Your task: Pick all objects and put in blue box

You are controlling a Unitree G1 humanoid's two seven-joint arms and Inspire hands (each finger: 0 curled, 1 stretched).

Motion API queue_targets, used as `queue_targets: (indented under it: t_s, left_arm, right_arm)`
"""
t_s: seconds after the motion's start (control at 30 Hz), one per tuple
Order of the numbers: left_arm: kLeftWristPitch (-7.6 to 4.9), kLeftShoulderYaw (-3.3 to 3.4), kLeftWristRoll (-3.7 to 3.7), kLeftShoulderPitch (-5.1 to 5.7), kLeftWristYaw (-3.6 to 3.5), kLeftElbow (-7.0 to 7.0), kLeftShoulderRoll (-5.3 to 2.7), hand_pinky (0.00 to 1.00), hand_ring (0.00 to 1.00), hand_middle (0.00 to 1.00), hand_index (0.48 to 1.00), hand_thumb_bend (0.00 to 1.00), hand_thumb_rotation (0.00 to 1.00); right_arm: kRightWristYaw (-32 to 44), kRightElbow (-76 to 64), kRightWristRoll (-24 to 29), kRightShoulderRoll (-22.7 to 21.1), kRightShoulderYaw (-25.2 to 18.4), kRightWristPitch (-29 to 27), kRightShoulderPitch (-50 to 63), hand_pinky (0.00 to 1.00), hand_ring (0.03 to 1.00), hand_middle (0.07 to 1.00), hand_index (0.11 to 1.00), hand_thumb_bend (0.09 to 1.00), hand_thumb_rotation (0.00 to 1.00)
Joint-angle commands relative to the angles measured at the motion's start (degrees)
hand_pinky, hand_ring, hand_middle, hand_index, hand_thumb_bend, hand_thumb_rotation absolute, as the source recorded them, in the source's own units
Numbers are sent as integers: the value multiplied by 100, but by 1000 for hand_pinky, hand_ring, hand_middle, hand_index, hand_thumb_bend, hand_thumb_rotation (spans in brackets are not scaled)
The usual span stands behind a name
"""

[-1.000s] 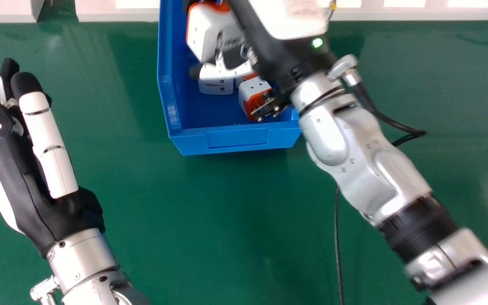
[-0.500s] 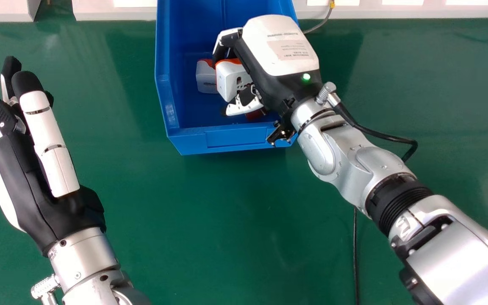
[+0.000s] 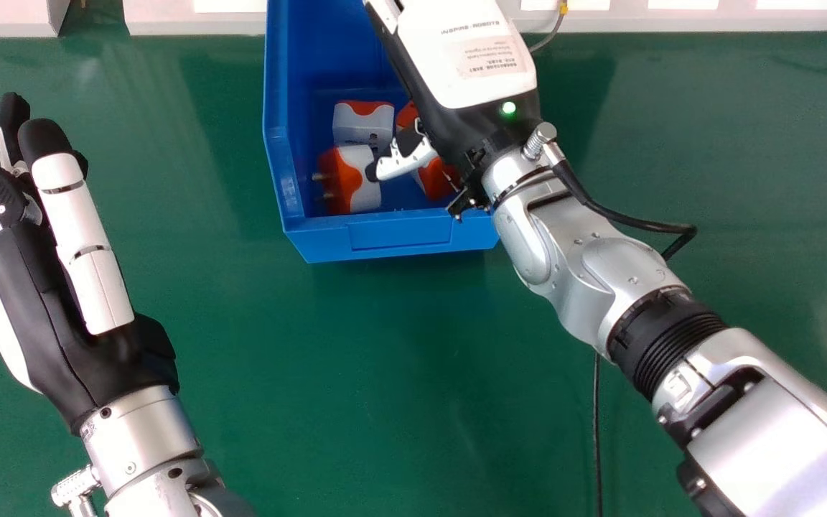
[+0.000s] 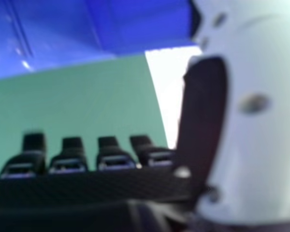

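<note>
Tabletop (image 3: 385, 373) in glossy green runs across the nearest part of the head view, a black cable (image 3: 597, 431) hanging below the robot's silver right forearm (image 3: 765, 424), which slants in from the lower right corner. At the left side, the left hand (image 3: 47, 309) hovers with its palm bare and its fingers extended, well apart from the blue box (image 3: 403, 238). Farther out, just inside the low front wall of that box, lies one white-and-orange plug adapter (image 3: 347, 179), its metal prongs pointing toward the box's left wall. To its right is a second plug adapter (image 3: 436, 179), partly hidden by the right hand (image 3: 460, 72). That hand is over the box, its thumb (image 3: 406, 158) between these two; whether the black tip touches the first one cannot be told. Beyond the first, a third adapter (image 3: 362, 128) with an orange top rests near the left wall, and more orange and white shows to its right, half covered by the right hand. In the right hand view, the fingers (image 4: 72, 157) stand in a row, open, with nothing gripped. Farthest off, a pale ledge (image 3: 198, 20) borders the green surface behind the work.
</note>
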Motion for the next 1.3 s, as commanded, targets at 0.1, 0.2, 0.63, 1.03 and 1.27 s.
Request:
queue_targets:
  t_s: [0.1,0.2,0.63,1.03,1.27]
  left_arm:
    - [-87,-39,33,121,21,-189,-516,941,962,958,938,525,826]
    - [-94,-63,70,199,27,-225,-511,939,961,956,935,525,825]
    - [-45,-254,114,564,19,-373,-489,921,957,952,936,542,816]
    - [58,-303,-42,681,-180,-398,-427,924,955,951,948,543,814]
    - [58,-374,30,808,-202,-426,-430,920,944,940,941,552,804]
  right_arm:
    - [-749,-944,65,-115,-252,-92,229,1000,1000,1000,1000,1000,333]
    - [-780,-1949,74,-241,-438,-63,633,1000,1000,1000,1000,1000,358]
    - [107,-6494,1697,-140,-1520,-573,4187,982,1000,1000,1000,919,448]
    - [1225,-7001,4236,982,-1126,-1654,6769,780,902,948,943,638,808]
    - [1537,-7371,5033,1197,-828,-1007,7415,932,975,991,973,453,802]
